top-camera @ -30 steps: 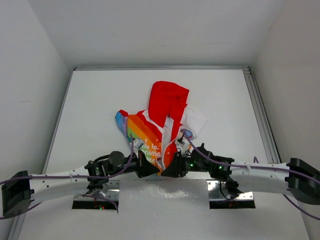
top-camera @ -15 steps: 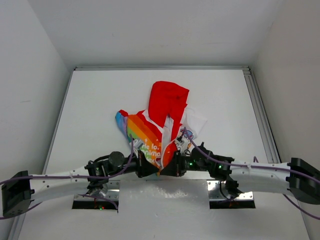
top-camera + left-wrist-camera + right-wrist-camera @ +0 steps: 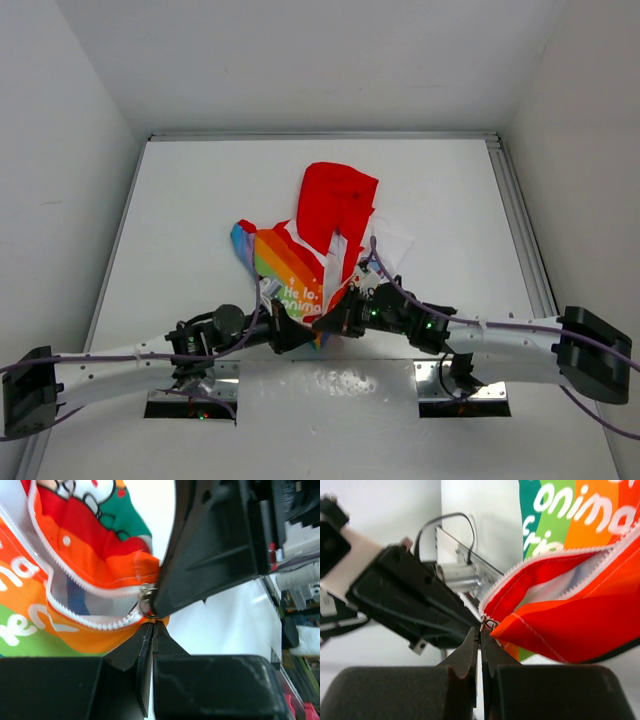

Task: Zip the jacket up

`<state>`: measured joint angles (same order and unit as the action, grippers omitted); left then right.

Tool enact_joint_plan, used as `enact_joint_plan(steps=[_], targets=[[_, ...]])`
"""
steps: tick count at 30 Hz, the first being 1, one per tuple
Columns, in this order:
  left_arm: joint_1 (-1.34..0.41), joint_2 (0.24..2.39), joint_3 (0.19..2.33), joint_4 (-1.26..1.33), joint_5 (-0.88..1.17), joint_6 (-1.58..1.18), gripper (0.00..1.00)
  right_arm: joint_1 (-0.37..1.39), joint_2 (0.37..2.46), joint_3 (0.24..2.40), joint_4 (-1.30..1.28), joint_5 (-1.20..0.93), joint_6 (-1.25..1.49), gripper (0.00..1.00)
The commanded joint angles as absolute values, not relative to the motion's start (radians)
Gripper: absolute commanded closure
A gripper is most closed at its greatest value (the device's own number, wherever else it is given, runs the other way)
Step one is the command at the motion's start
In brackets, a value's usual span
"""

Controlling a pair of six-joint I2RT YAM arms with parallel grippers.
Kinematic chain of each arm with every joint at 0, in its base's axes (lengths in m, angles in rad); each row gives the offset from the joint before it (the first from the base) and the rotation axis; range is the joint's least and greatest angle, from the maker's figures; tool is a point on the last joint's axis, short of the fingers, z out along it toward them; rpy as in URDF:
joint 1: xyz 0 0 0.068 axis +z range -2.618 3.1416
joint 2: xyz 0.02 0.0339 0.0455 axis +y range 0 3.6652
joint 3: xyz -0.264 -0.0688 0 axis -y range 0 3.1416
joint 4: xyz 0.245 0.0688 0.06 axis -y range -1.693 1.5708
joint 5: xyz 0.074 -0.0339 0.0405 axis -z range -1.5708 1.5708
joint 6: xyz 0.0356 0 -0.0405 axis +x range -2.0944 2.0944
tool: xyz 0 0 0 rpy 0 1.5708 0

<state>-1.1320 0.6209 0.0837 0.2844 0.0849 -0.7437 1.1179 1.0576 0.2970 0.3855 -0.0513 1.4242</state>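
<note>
Now I see the jacket (image 3: 312,245) at frame centre in top view, red hood up-frame. L gripper (image 3: 152,631) fingers pressed together on its bottom hem; R gripper (image 3: 481,631) fingers pinch the zip pull (image 3: 488,624) just beside.

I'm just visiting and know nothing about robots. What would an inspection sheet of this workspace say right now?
Surface: white table.
Job's things: jacket lying crumpled, zipper open, zipper pull down at the bottom hem.
Clutter: nothing seen.
Hands: left hand shut on the jacket hem; right hand shut on the zipper pull.
Cables: purple cables run along both arms.
Surroundings: white walls; metal rail along the table's right edge.
</note>
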Motion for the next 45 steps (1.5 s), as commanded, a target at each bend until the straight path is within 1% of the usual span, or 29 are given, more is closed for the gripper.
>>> enact_joint_plan(steps=[1,5,8,13,21,24,25,27,28,30,31,32,33,34,35,37,38,39,42,44,45], targets=[[-1.147,0.568,0.077,0.246,0.118,-0.715,1.0,1.071,1.089,0.373,0.523,0.052,1.48,1.0],[-1.147,0.575,0.092,0.226,0.139,-0.689,1.0,1.042,1.173,0.411,0.515,0.049,1.512,1.0],[-1.147,0.598,0.083,0.25,0.161,-0.684,1.0,1.005,1.313,0.393,0.638,-0.008,1.567,1.0],[-1.15,0.637,0.084,0.267,0.193,-0.672,1.0,0.96,1.411,0.41,0.698,-0.02,1.565,1.0],[-1.15,0.658,0.11,0.25,0.169,-0.664,1.0,0.876,1.404,0.414,0.727,0.04,1.463,1.0],[-1.149,0.66,0.159,0.206,0.094,-0.669,1.0,0.874,1.332,0.393,0.661,0.055,1.384,1.0],[-1.149,0.657,0.173,0.14,-0.011,-0.681,0.98,0.873,1.283,0.359,0.658,0.048,1.35,1.0],[-1.147,0.649,0.211,0.075,-0.171,-0.74,0.85,0.874,1.226,0.322,0.611,0.025,1.332,1.0],[-1.144,0.647,0.228,0.028,-0.31,-0.762,0.72,0.873,1.165,0.274,0.601,0.022,1.318,1.0],[-1.115,0.663,0.291,0.002,-0.412,-0.793,0.65,0.874,1.103,0.227,0.549,0.023,1.309,1.0],[-1.102,0.675,0.313,-0.035,-0.481,-0.796,0.65,0.874,1.073,0.188,0.531,0.023,1.298,1.0],[-1.059,0.713,0.328,-0.04,-0.509,-0.799,0.68,0.876,1.019,0.172,0.511,0.021,1.29,1.0],[-1.024,0.738,0.356,-0.047,-0.531,-0.802,0.77,0.877,0.999,0.154,0.473,0.015,1.281,1.0],[-0.982,0.77,0.37,-0.049,-0.519,-0.801,0.78,0.879,0.982,0.152,0.454,0.011,1.258,1.0],[-0.882,0.841,0.379,-0.045,-0.496,-0.795,0.78,0.88,0.96,0.152,0.424,0.008,1.252,1.0],[-0.777,0.931,0.4,-0.043,-0.419,-0.788,0.82,0.885,0.951,0.138,0.439,0.0,1.233,1.0],[-0.711,0.949,0.4,-0.02,-0.402,-0.775,0.81,0.885,0.951,0.138,0.442,-0.021,1.224,1.0],[-0.694,0.963,0.399,-0.017,-0.422,-0.776,0.78,0.885,0.954,0.138,0.445,-0.028,1.21,1.0],[-0.643,1.032,0.419,0.017,-0.417,-0.767,0.64,0.885,0.979,0.143,0.469,-0.06,1.197,1.0],[-0.592,1.119,0.445,0.031,-0.385,-0.746,0.62,0.885,1.008,0.138,0.524,-0.09,1.198,1.0],[-0.575,1.149,0.448,0.052,-0.374,-0.739,0.67,0.885,1.023,0.141,0.535,-0.1,1.198,1.0]])
